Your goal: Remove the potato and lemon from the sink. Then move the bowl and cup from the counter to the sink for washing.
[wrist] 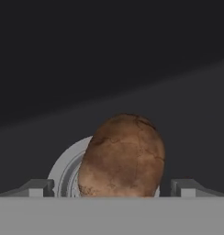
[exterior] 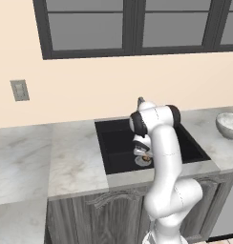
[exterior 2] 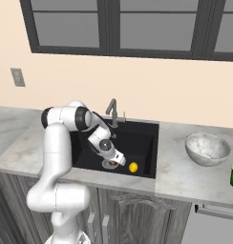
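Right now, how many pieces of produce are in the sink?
2. The potato lies over the drain, between the open pincer's fingertips. The lemon lies just beside it on the sink floor. The arm could hide others.

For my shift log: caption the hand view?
Open gripper straddling the potato over the sink drain.

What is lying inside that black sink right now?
In the sink lie a yellow lemon and a brown potato on the metal drain, which it partly covers. The arm hides part of the basin floor.
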Available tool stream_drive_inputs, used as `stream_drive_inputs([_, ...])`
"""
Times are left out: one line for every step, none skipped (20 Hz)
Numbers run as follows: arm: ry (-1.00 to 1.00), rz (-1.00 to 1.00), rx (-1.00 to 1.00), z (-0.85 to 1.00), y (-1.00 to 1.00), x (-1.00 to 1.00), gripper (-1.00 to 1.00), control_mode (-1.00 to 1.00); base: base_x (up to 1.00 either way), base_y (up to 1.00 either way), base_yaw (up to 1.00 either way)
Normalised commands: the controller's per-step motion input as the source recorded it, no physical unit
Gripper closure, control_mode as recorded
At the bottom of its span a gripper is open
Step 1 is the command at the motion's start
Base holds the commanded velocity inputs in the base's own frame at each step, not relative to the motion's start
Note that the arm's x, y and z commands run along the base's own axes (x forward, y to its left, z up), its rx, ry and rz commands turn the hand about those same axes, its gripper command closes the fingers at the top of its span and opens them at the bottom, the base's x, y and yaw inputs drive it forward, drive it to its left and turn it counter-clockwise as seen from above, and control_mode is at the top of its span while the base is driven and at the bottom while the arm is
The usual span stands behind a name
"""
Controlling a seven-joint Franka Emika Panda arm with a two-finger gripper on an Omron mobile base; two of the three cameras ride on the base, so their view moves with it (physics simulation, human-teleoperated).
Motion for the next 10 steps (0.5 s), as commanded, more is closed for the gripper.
stream_drive_inputs([0.00,0.00,0.00,-0.05,0.00,0.13,-1.00,-1.00,0.00,0.00,0.00])
stream_drive_inputs([0.00,0.00,0.00,-0.05,0.00,0.12,-1.00,-1.00,0.00,0.00,0.00])
stream_drive_inputs([0.00,0.00,0.00,-0.05,0.00,0.12,-1.00,-1.00,0.00,0.00,0.00])
stream_drive_inputs([0.00,0.00,0.00,-0.06,0.00,0.13,-1.00,-1.00,0.00,0.00,0.00])
stream_drive_inputs([0.02,0.00,0.00,-0.08,0.00,0.14,-1.00,-1.00,0.00,0.00,0.00])
stream_drive_inputs([0.02,0.00,-0.01,-0.09,0.00,0.14,-1.00,-1.00,0.00,0.00,0.00])
stream_drive_inputs([0.01,0.00,-0.01,-0.09,0.00,0.13,-1.00,-1.00,0.00,0.00,0.00])
stream_drive_inputs([0.01,0.00,-0.01,-0.08,0.00,0.14,-1.00,-1.00,0.00,0.00,0.00])
stream_drive_inputs([0.01,0.00,0.00,-0.09,0.00,0.14,-1.00,-1.00,0.00,0.00,0.00])
stream_drive_inputs([0.01,0.00,-0.01,-0.09,0.00,0.15,-1.00,-1.00,0.00,0.00,0.00])
